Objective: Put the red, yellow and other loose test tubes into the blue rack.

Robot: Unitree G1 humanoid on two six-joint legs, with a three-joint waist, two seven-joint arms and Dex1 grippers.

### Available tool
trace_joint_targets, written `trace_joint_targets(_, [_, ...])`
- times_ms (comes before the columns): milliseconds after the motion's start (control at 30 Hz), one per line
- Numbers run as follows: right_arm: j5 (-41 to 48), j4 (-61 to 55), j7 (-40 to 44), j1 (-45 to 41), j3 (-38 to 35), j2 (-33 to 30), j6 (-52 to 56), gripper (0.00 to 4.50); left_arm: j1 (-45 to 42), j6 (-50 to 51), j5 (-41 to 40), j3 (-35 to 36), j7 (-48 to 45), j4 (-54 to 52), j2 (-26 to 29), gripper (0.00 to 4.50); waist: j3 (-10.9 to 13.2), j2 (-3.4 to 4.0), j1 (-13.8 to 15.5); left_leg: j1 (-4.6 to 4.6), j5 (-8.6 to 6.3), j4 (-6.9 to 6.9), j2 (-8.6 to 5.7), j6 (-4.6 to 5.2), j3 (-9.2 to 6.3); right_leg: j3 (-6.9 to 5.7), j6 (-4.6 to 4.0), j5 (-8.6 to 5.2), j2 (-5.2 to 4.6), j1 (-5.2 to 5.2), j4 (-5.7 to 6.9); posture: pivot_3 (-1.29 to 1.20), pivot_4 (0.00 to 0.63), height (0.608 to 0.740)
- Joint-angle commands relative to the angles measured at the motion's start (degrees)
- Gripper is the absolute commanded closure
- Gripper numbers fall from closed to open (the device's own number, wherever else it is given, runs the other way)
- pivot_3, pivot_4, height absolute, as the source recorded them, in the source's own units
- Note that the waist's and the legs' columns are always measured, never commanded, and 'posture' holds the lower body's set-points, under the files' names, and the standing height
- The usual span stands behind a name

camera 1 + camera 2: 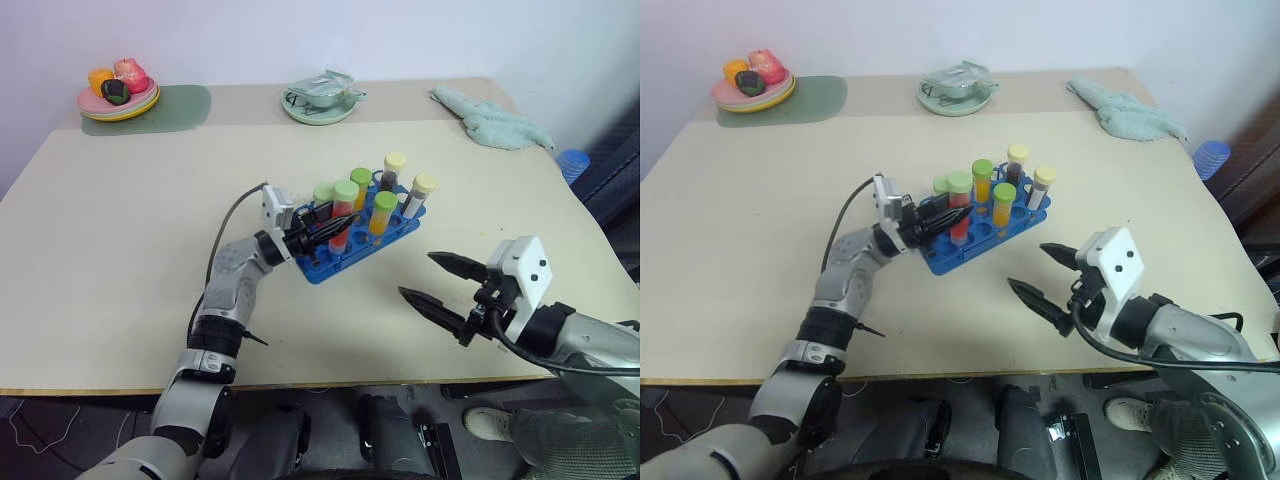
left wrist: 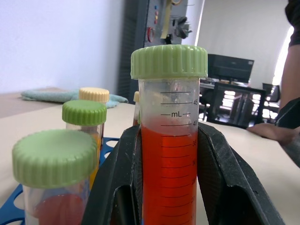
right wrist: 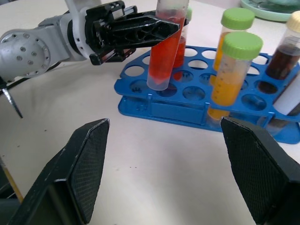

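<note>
- Mid-table, w/ its near end toward my left arm, sits the blue rack (image 1: 362, 236); several capped tubes stand in it – orange-filled, dark-filled, one pale.
- Left gripper (image 3: 157, 28) is clenched on a red-filled tube w/ green cap (image 2: 168, 140), jaws on the barrel below the cap. Tube hangs tilted, its tip just over a hole in the rack's near end, not yet seated.
- Handling, my guess: clear plastic tube, stiff, smooth so prob. slippery; liquid makes it bottom-heavy. Barrel grip below cap looks right; I'd square it upright before lowering.
- Right gripper (image 1: 437, 282) is released, jaws wide, beside the rack's right side, apart from it.
- Hard to tell: which hole the tip lines up w/; the tubes hide the rack's far holes.
</note>
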Motion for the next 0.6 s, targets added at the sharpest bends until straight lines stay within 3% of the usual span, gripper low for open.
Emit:
trace_joint_targets(33, [0.62, -2.11, -0.45, 0.17, -1.50, -0.04, -1.34, 0.63, -0.58, -3.18, 1.38, -0.88, 1.47, -0.25, -1.20, 3.25, 0.00, 0.00, 0.01, 0.00, 0.00, 0.00, 0.00, 0.00, 0.00, 0.00, 0.00, 0.00, 0.00, 0.00, 0.00, 0.00, 0.150, 0.740])
trace_joint_targets(600, [2.71, -2.69, -2.82, -1.51, -1.11, -0.90, -0.58, 0.63, -0.10, -6.85, 5.83, -1.94, 6.45, 3.12, -2.06, 3.25, -0.01, -0.01, 0.01, 0.04, 0.00, 0.02, 0.00, 0.00, 0.00, 0.00, 0.02, 0.01, 0.00, 0.07, 0.00, 0.00, 0.150, 0.740])
